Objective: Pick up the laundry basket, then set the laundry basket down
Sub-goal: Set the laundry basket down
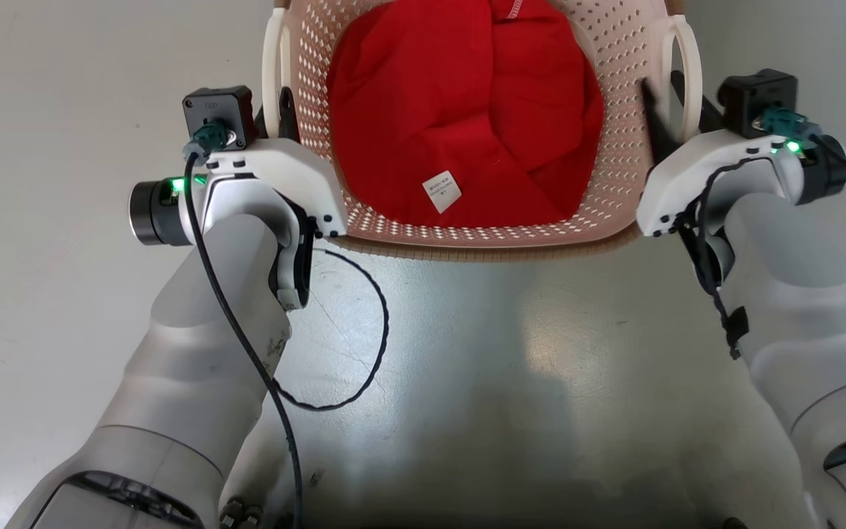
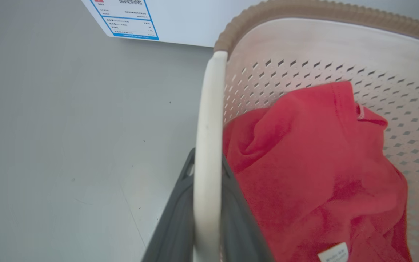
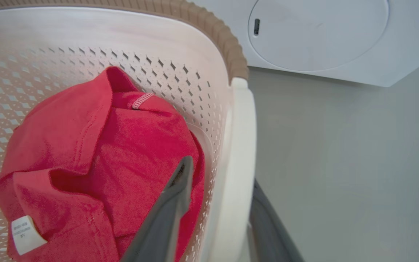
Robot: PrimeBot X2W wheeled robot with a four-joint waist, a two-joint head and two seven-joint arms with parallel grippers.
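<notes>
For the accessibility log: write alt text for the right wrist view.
The right gripper straddles the white side handle of the laundry basket, one dark finger inside, one outside. A red garment lies in it; a white appliance stands behind.

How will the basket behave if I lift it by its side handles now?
Probably light: the basket is perforated plastic holding a red garment. Likely stiff enough, though its slim handles may flex. The smooth handle could slip in the fingers, and a one-sided lift would likely tip it.
</notes>
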